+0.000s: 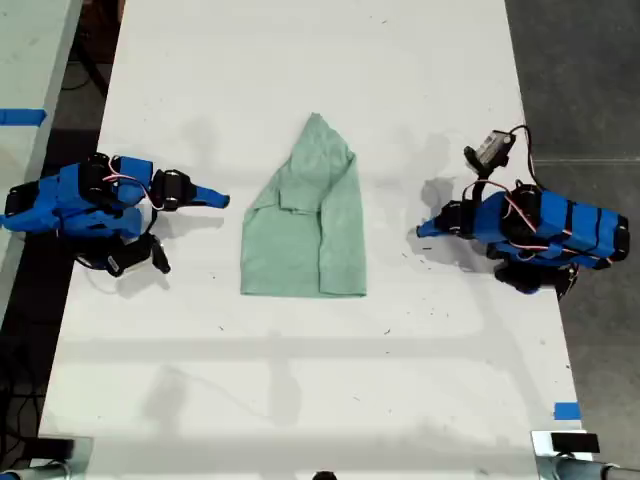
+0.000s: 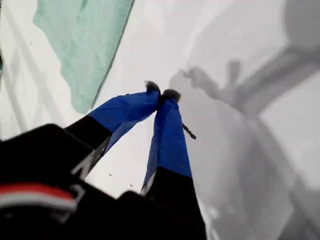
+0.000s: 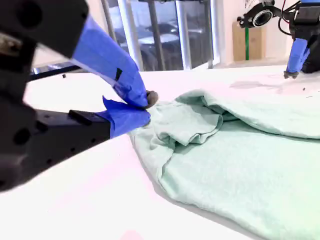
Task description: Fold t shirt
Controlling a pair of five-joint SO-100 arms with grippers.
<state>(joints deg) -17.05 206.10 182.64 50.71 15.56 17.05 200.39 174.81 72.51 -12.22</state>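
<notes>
Folding the shirt (image 1: pixel 305 225): both arms stand back between folds.

Lying mid-bench (image 1: pixel 300 380), the shirt is partly folded, with its pointed end toward the top of the exterior view and its straight hem toward the bottom. I see my first gripper (image 2: pixel 161 93) clenched on nothing, over bare bench near the shirt's edge. My second gripper (image 3: pixel 146 107) is also clenched and empty, just beside the sleeve side. I judge the next move needs one gripper released, then a pinch on the pointed end to bring it over the hem.
</notes>
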